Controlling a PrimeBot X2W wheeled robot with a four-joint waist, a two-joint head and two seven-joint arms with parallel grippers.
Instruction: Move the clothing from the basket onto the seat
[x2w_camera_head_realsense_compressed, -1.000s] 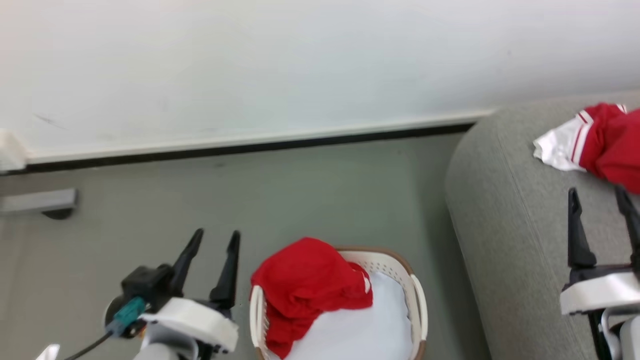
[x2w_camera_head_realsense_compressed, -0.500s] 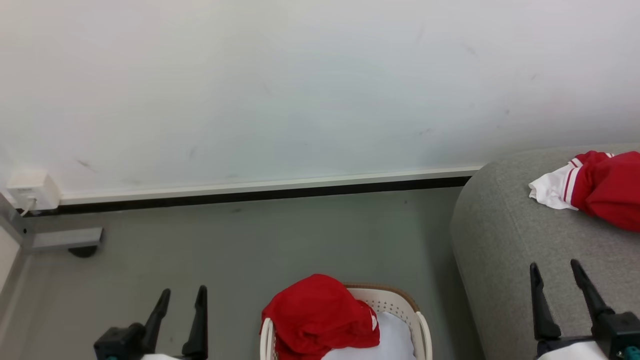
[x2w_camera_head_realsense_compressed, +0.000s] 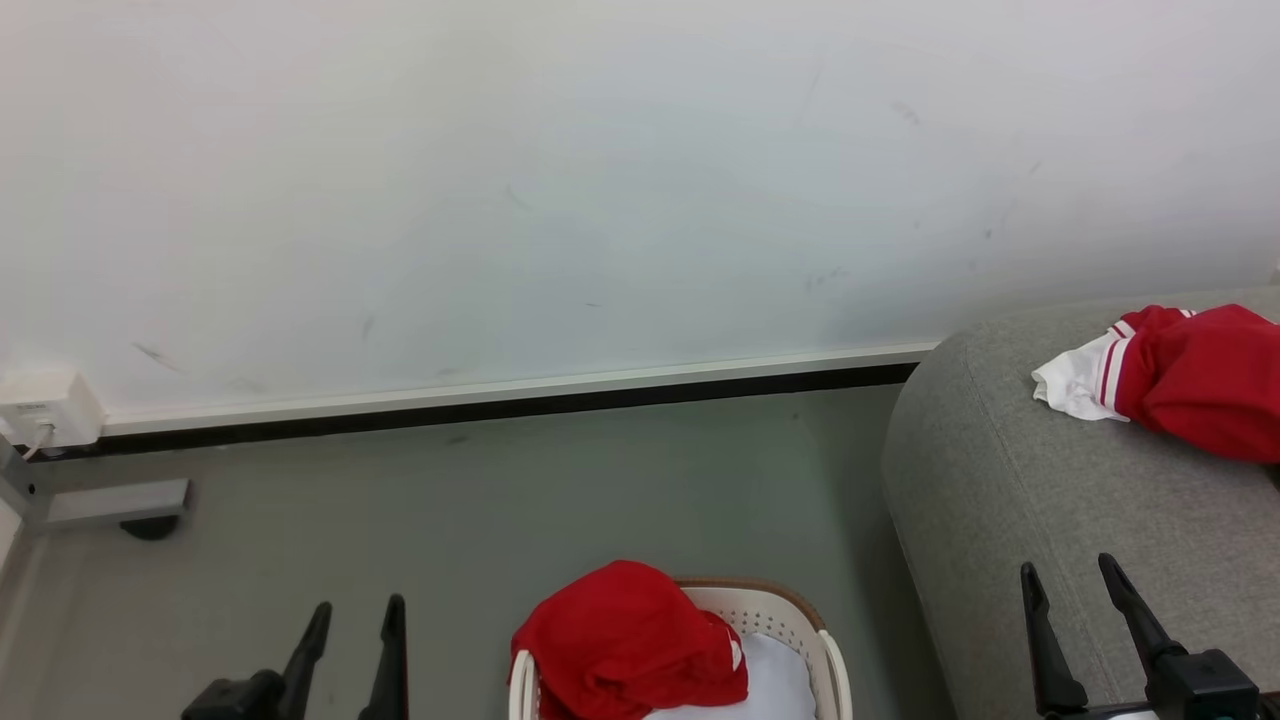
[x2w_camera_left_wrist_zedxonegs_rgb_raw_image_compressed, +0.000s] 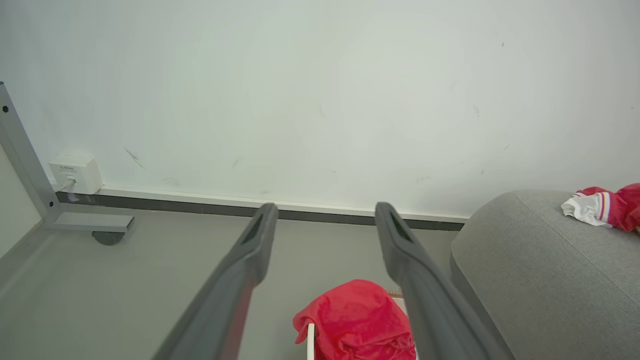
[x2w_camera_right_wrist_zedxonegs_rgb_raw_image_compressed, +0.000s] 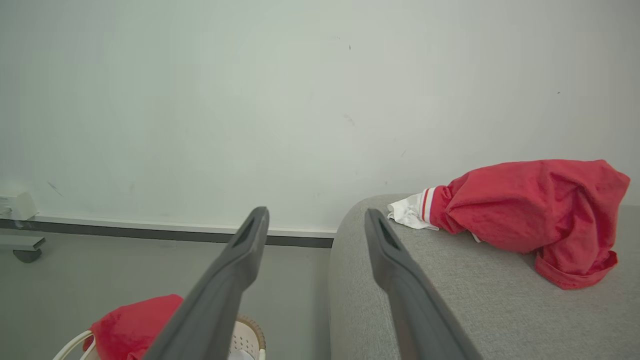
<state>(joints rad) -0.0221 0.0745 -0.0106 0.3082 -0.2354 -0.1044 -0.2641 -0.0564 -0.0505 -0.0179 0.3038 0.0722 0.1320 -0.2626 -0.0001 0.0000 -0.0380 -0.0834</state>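
Left end effector (x2w_camera_head_realsense_compressed: 358, 606) gapes wide, empty; best pinch crest of crumpled red fabric garment (x2w_camera_head_realsense_compressed: 625, 640) on left rim of cream perforated basket (x2w_camera_head_realsense_compressed: 788, 612).

The seat (x2w_camera_head_realsense_compressed: 1000, 480) is covered in light grey woven cloth, matt and finely grained. At its far edge the striped red garment (x2w_camera_head_realsense_compressed: 1190, 385) is soft, crumpled, matt cloth with a white ribbed-looking cuff. The plain red garment (x2w_camera_head_realsense_compressed: 625, 640) is similar cloth, draped over the rim of the laundry basket (x2w_camera_head_realsense_compressed: 790, 610), which is smooth cream plastic, perforated, with a brown band. The floor (x2w_camera_head_realsense_compressed: 500, 500) is smooth matt grey and the wall (x2w_camera_head_realsense_compressed: 600, 200) is scuffed matt paint. The left claw (x2w_camera_head_realsense_compressed: 357, 605) and right claw (x2w_camera_head_realsense_compressed: 1067, 565) have dark, matt, smooth fingers.
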